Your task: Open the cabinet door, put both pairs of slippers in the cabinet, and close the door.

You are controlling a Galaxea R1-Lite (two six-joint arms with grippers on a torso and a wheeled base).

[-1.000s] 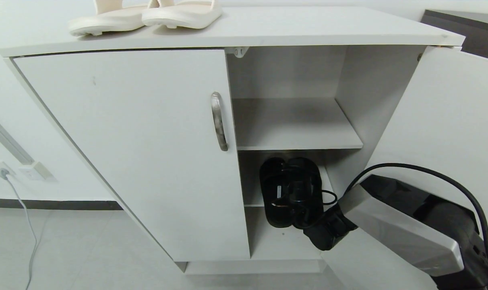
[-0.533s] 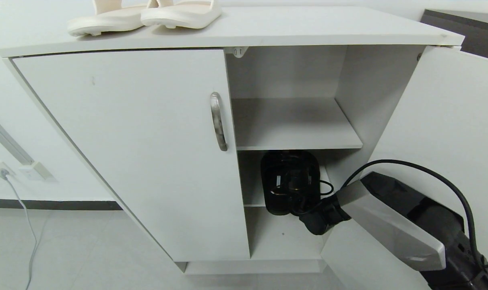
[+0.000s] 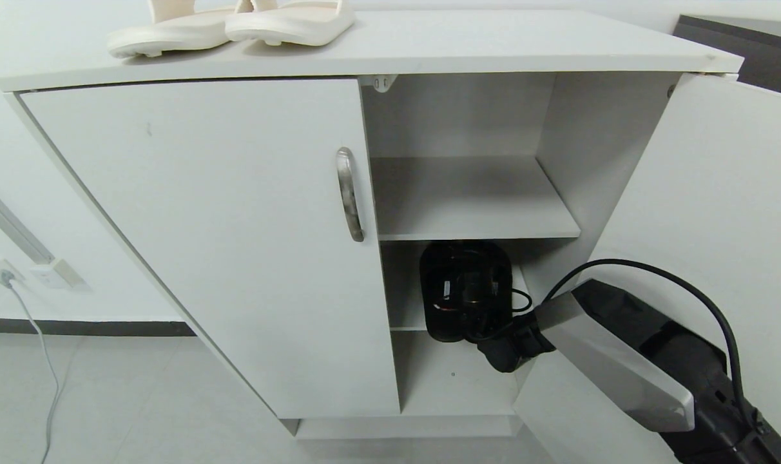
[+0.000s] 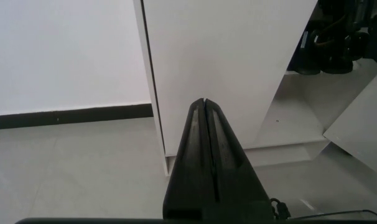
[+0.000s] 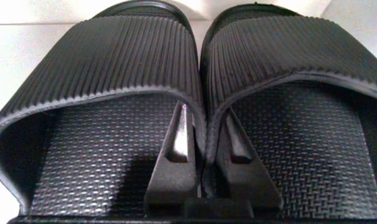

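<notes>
Lower centre of the head view, the right gripper point(image 5: 204, 134) pinches 2 black slippers point(image 3: 466, 290) together, shelving both as 1 pair; the left gripper point(image 4: 204, 109) hangs clenched, empty.

Cream slippers point(image 3: 281, 26) partly beyond the top edge

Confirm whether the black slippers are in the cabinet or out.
In: the black slippers are inside the cabinet at its second shelf, heels at the front edge, held by the right gripper.
</notes>
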